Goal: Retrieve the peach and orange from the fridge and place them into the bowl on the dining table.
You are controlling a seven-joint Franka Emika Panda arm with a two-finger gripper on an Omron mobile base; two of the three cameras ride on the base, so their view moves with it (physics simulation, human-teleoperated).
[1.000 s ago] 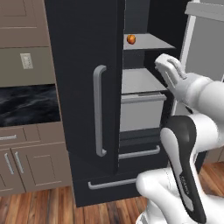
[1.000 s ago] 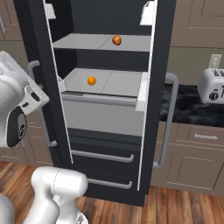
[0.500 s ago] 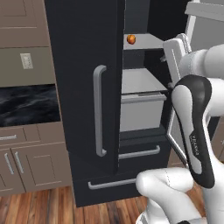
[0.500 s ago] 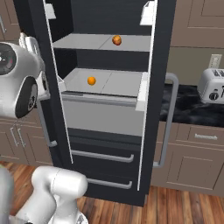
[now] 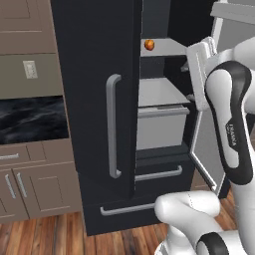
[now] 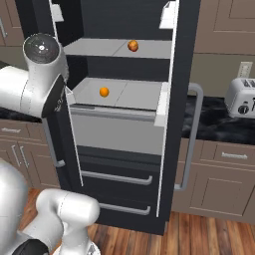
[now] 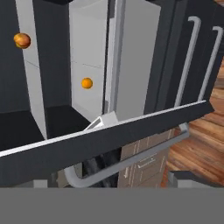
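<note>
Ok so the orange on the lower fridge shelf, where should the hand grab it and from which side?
Grip the orange across its middle, coming in from the open front of the fridge. It is a smooth round ball, so any pair of opposite sides would do. It sits alone on the flat lower shelf, with the peach a shelf above, so level fingers probably fit under that upper shelf.

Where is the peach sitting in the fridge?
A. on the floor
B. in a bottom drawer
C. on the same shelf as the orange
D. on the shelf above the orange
D: in the right base view the peach rests on the upper shelf of the open fridge, while the orange lies on the shelf just below it.
</note>
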